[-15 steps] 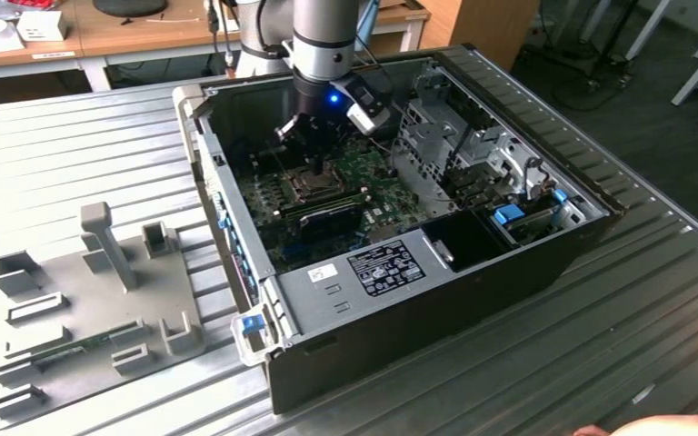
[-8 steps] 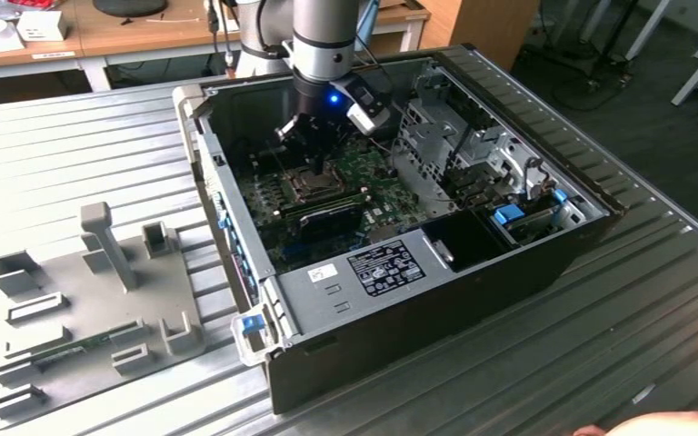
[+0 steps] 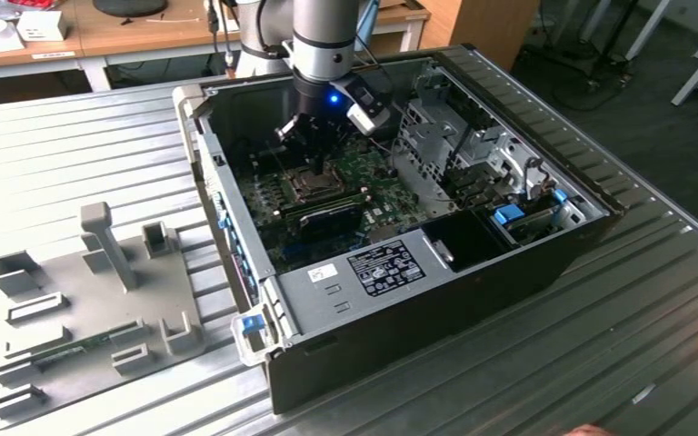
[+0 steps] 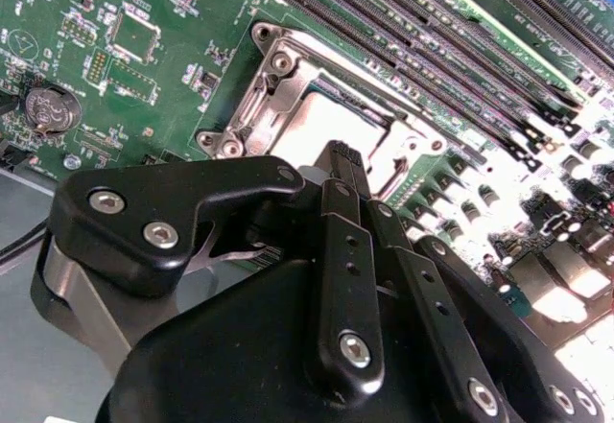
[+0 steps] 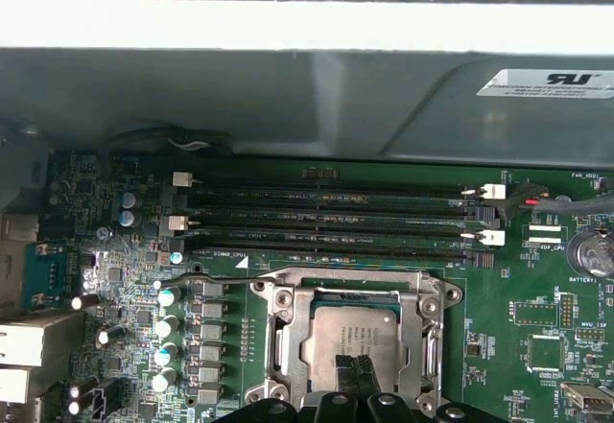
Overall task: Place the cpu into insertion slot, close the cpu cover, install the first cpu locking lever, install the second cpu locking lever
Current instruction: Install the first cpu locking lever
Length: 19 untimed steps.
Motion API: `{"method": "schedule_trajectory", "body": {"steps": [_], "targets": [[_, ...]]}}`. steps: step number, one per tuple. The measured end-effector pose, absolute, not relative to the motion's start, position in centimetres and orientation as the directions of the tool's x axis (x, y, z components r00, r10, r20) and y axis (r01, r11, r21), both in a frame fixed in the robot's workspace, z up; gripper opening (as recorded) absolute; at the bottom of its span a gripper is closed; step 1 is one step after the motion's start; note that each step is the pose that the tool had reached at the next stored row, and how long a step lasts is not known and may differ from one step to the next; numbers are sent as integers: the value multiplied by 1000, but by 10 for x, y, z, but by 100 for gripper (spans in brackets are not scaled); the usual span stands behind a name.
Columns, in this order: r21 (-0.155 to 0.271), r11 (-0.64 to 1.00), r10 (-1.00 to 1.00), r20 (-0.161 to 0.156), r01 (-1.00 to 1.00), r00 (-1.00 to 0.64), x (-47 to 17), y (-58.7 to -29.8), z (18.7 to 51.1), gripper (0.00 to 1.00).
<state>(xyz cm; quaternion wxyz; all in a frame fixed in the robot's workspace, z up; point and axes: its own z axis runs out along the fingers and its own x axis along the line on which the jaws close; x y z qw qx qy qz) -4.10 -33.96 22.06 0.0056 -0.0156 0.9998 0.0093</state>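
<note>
Inside an open computer case, the insertion slot [image 3: 313,188] sits on the green circuit board [image 3: 380,173], and my gripper [image 3: 304,145] hangs just above it. In both wrist views the cpu [image 5: 350,335] [image 4: 321,130] lies flat in the slot, its grey metal top showing through the window of the cpu cover [image 5: 287,341] [image 4: 273,87]. The silver cover lies down around the chip. My gripper [image 5: 355,377] [image 4: 341,159] is shut, with its black fingertips [image 5: 347,373] together over the near part of the chip. I cannot tell whether they touch it. I cannot make out the locking levers.
Long black memory slots [image 5: 336,217] run beside the socket, with the case's grey wall [image 5: 288,97] just beyond. A drive cage [image 3: 471,154] and cables fill the case at the exterior view's right. A grey fixture plate [image 3: 94,300] lies on the slatted table outside the case.
</note>
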Motion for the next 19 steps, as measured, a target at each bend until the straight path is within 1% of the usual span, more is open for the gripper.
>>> {"method": "schedule_trajectory", "body": {"steps": [9, 19], "targets": [[18, 999, -31, -9, -31, -999, -41, -340, 223, 11], [19, 999, -31, 2, -31, -1000, -41, -340, 235, 11]]}}
